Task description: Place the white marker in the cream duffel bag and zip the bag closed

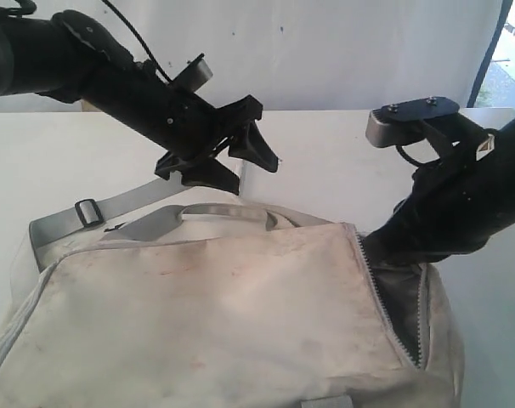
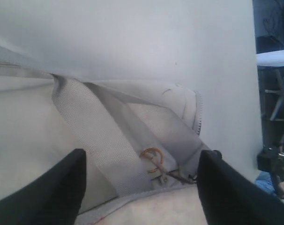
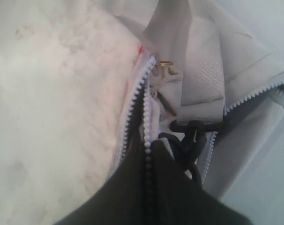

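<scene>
While cream duffel bag (image 1: pixel 215 314) lies on white tabletop (image 1: pixel 325 161), your right gripper (image 3: pixel 156 187) sits in its unzipped end, jaws together, against zipper teeth (image 3: pixel 132 98); whether anything is pinched, cannot tell. Dark lining (image 1: pixel 402 297) shows through gap. Whereabouts of white marker: cannot tell, bag contents hidden. Your left gripper (image 1: pixel 245 170) hovers over grey handle (image 1: pixel 223 212), jaws apart, holding nothing.

Bright, flat daylight is washing out the table (image 1: pixel 325 161) in the exterior view, with glare blooming at the top right. Both wrist views are going soft and hazy up close, and shadow is pooling inside the cream duffel bag (image 1: pixel 223 314).
</scene>
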Motion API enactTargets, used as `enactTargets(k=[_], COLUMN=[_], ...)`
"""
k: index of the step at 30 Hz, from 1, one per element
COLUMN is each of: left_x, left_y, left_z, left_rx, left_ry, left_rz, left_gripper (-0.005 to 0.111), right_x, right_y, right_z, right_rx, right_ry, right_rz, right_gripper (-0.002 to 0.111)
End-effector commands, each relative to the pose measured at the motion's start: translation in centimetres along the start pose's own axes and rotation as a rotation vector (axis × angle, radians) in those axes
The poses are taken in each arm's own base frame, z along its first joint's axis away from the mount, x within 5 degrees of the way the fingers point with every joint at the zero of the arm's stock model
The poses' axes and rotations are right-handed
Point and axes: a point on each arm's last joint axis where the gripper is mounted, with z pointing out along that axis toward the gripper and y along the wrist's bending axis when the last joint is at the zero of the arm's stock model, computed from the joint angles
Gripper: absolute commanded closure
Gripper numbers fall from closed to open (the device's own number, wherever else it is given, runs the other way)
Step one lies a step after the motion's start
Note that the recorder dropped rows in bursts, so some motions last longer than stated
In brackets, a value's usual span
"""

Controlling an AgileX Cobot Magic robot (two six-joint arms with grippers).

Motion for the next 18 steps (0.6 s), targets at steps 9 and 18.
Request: enactTargets(k=[9,18], left_x=[-0.7,-0.8], left_y=[-0.1,-0.1], left_z=[2.2,2.3], left_rx=[0.164,0.188], left_ry=[0.222,0.212], left_rz=[0.029,0.101], left_gripper=[0.034,0.034], right_x=[0.4,-0.8], right_y=[0.4,1.4], right_z=[-0.5,-0.7], right_rx=[-0.026,-0.086], right_ry=[0.016,-0.156], right_rz=[-0.429,-0.707], right_gripper=[0.108,0.108])
